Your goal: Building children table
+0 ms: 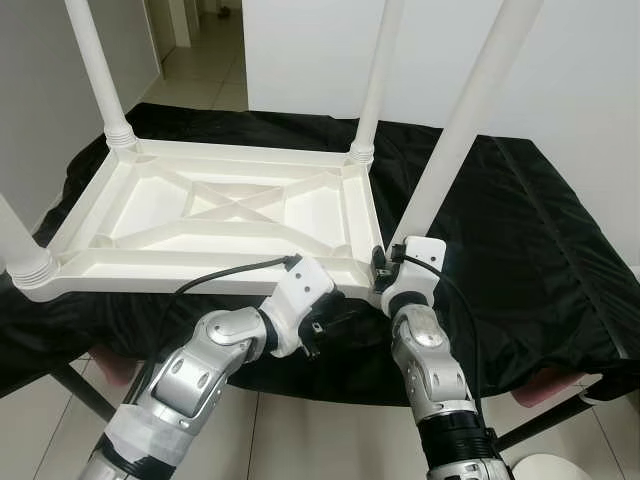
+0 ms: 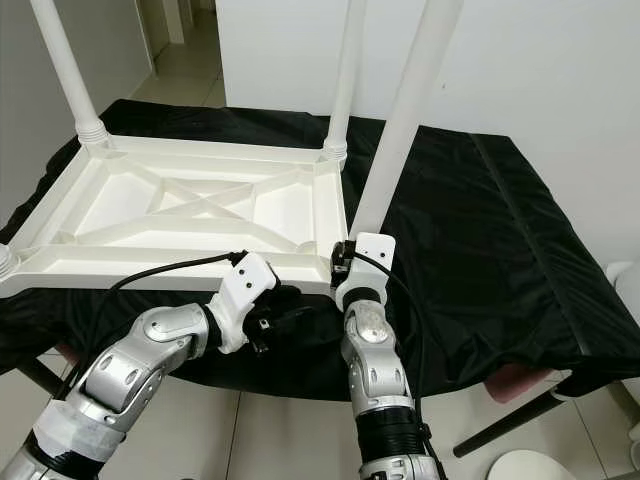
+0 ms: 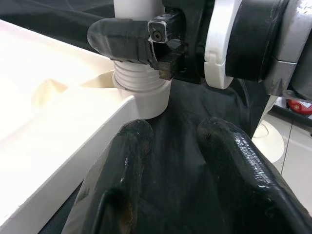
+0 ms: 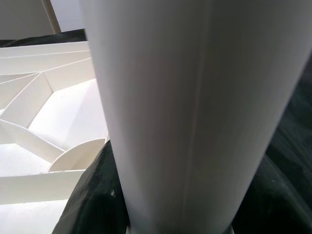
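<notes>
While the black cloth [image 1: 520,230] covered the whole worktop, the white children's table [image 1: 215,215] lay upside down on it, ribbed underside up, toward the left and centre. Four white legs rose from its corners: far-left leg [image 1: 98,70], far-right leg [image 1: 378,75], near-left leg [image 1: 18,245], and near-right leg [image 1: 465,110].

Progress, as judged: all four legs appeared seated in their sockets. The near-right one still showed threaded rings [image 3: 135,80] above its socket collar, so it probably wanted more turning. After that, the table would need flipping upright.

Right hand [image 1: 385,268]: forearm reached up from below the near edge of the worktop, fingers clamped around the base of the near-right leg just above the socket. The right wrist view looked across at that leg's shaft at close range.

Left hand [image 1: 335,318]: elbow bent, forearm angled in from the near left, hand sitting low at the table's near rim, just beside the right hand. Its fingers [image 3: 122,161] stood slightly apart, holding nothing, pointing at the socket.
</notes>
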